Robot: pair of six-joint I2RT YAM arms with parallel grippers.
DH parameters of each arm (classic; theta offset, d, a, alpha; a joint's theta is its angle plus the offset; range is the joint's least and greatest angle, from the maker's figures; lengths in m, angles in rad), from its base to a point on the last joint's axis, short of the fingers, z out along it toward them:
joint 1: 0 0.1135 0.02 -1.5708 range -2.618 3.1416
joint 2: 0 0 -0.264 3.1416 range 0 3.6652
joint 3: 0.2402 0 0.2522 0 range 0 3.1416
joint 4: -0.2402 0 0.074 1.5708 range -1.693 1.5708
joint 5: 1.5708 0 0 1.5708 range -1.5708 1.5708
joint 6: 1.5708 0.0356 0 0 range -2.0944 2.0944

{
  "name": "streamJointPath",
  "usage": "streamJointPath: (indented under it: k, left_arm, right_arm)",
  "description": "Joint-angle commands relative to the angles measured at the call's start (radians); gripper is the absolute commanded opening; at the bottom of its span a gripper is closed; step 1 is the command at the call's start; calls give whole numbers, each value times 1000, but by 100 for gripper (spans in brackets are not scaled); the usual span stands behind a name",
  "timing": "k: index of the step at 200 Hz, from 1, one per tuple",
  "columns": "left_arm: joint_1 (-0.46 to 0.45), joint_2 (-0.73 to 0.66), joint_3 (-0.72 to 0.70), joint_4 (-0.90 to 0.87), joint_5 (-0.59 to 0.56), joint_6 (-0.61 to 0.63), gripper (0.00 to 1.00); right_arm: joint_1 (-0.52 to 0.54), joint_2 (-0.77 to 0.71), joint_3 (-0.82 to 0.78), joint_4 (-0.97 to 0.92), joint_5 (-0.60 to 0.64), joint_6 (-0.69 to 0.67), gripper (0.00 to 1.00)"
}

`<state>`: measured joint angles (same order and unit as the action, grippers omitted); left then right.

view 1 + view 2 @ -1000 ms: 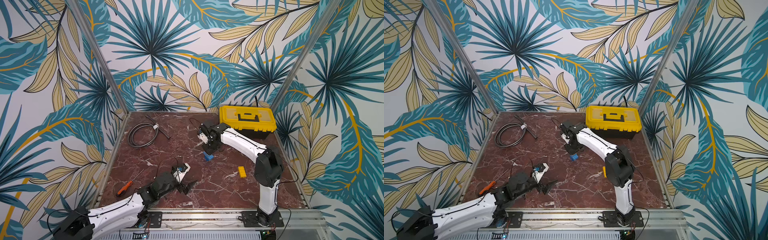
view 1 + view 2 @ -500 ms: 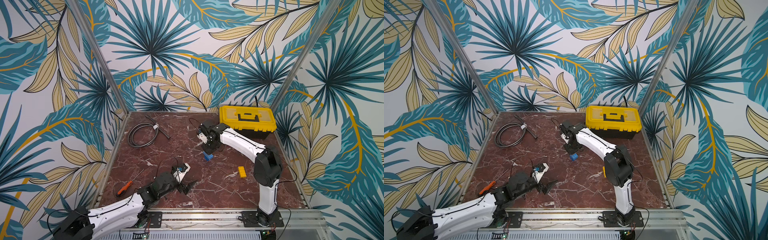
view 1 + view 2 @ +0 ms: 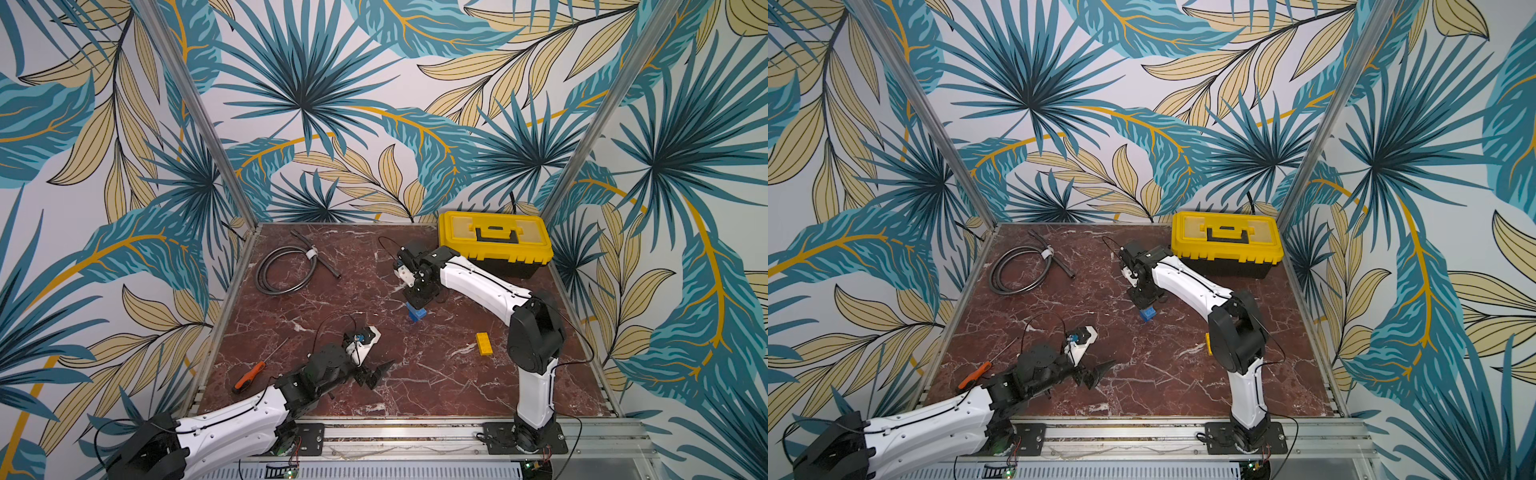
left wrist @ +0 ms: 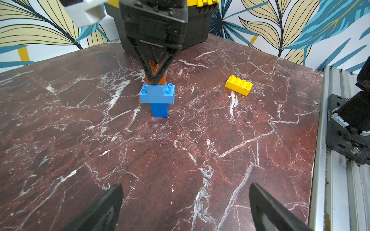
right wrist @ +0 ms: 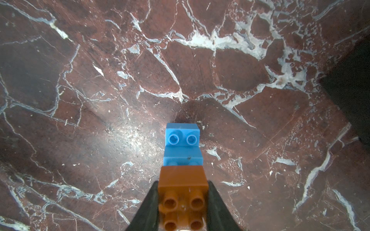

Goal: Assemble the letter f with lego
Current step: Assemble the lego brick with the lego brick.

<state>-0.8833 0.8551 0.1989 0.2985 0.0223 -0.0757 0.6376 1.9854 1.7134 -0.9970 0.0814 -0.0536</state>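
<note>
in both top views the right tool (image 3: 419,300) stands upright just right of frame centre, tip down on a blue stack (image 3: 417,312) on the table (image 3: 415,376). the orange piece is too small to make out here. the yellow brick (image 3: 484,343) lies flat and alone to the lower right, well apart from the stack and near the right arm's dark elbow. the left tool (image 3: 376,374) lies low at lower centre, holding nothing. a toolbox (image 3: 494,241) fills the table's upper right corner, a hose (image 3: 282,270) the upper left, and a screwdriver (image 3: 249,376) lies at the lower left edge.

from the left wrist, the stack reads clearly: a blue stem, a wider blue crossbar, a small blue block, then the orange brick (image 4: 155,75) on top, pinched by the right tool. the left tool's fingers (image 4: 110,208) are spread wide with bare table between them.

from the right wrist, the orange brick sits squeezed between both fingers (image 5: 148,208), directly over the blue pieces and seemingly touching them. whether it is fully pressed home i cannot tell.

by my reading, the letter f is four bricks up. seating and releasing the orange one and adding the yellow bar remain.

room looks generous. there is open table all round the stack. the toolbox is the nearest bulk behind it, and the yellow brick lies well clear of the right edge rail.
</note>
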Motion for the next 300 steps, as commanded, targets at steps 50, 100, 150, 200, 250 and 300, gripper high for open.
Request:
streamJointPath:
  k: [50, 100, 150, 200, 250, 300]
  left_arm:
    - [-4, -7, -10, 11, -2, -1, 100]
    - [-3, -5, -12, 11, -1, -3, 99]
    - [-3, -6, -10, 11, -1, -4, 99]
    - [-3, -6, -10, 11, -2, -1, 99]
    - [-4, -5, -10, 11, -6, 0, 99]
    - [-3, 0, -10, 11, -9, 0, 99]
  right_arm:
    - [6, -23, 0, -40, -5, 3, 30]
    - [6, -66, -32, -25, -14, 15, 30]
    - [6, -48, -15, -38, -15, 13, 30]
    - [6, -29, -11, -31, -20, 11, 30]
    - [6, -2, 8, -41, -20, 6, 30]
    - [6, 21, 18, -40, -19, 5, 30]
